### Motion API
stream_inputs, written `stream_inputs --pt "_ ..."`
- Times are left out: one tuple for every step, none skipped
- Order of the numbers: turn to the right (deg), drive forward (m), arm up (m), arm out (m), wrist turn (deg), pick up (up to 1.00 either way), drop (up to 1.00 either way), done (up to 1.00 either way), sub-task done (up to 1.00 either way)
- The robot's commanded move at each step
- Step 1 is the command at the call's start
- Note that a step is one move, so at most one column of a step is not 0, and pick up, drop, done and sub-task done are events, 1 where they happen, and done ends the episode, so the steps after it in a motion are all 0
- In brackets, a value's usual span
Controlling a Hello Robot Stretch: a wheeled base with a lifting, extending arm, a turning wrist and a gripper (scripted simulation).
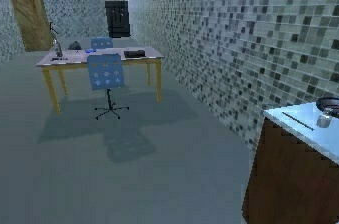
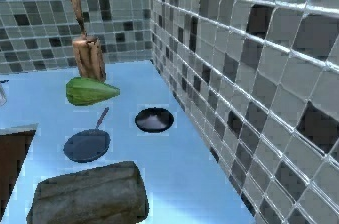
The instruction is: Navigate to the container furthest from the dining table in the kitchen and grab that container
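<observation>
Dark bowl [image 2: 154, 119], prob. target: light, rigid, slick, so take by rim. Gripper state, offset: can't tell.

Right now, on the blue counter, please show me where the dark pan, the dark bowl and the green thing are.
dark pan [image 2: 85, 146], arm side view, middle of its round base.
dark bowl [image 2: 153, 120], arm side view, centre of its inside.
green thing [image 2: 90, 91], arm side view, middle of its upper side.
</observation>
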Motion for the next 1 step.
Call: stream_inputs --pt "0.0 0.0 0.38 0.0 0.0 0.0 0.0 0.0 0.0"
